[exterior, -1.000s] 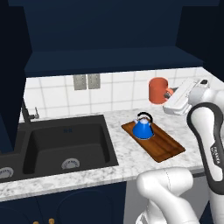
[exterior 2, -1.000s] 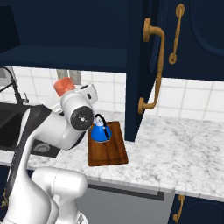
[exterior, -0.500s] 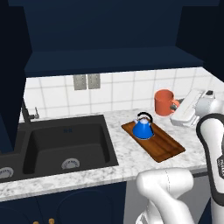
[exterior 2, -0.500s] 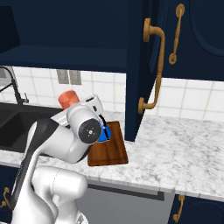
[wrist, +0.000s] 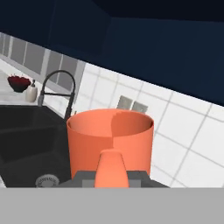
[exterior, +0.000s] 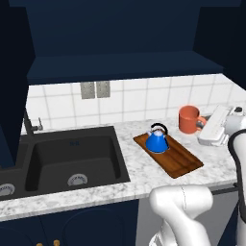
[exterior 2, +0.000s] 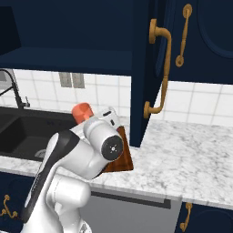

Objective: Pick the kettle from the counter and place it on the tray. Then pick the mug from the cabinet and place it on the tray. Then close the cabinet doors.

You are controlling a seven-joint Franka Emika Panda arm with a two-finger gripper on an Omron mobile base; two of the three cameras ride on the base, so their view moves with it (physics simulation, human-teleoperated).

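Observation:
The orange-red mug (exterior: 188,118) hangs in the air just right of the far end of the tray (exterior: 178,160), above the counter (exterior: 139,178). My gripper (exterior: 203,125) is shut on its loop handle from the right. In the hand view the mug (wrist: 109,139) stands upright and close, its handle between my gripper's (wrist: 112,176) dark tips. The blue kettle (exterior: 156,140) sits upright on the tray's far end. The arm hides most of the tray (exterior 2: 122,159) in the right base view, with the mug (exterior 2: 82,112) above it. The cabinet (exterior: 120,65) shelf is bare, and a cabinet door (exterior 2: 144,68) stands open.
A black double sink (exterior: 72,158) with a dark faucet (wrist: 53,89) lies left of the tray. Beyond it are a black bowl with red contents (wrist: 18,82) and a small bottle (wrist: 31,91). The open door's brass handle (exterior 2: 159,68) juts out over the counter to my right.
The mug, held in my gripper, has come down and to the right, from near the cabinet's underside to just above counter height beside the tray. The kettle and tray have not moved.

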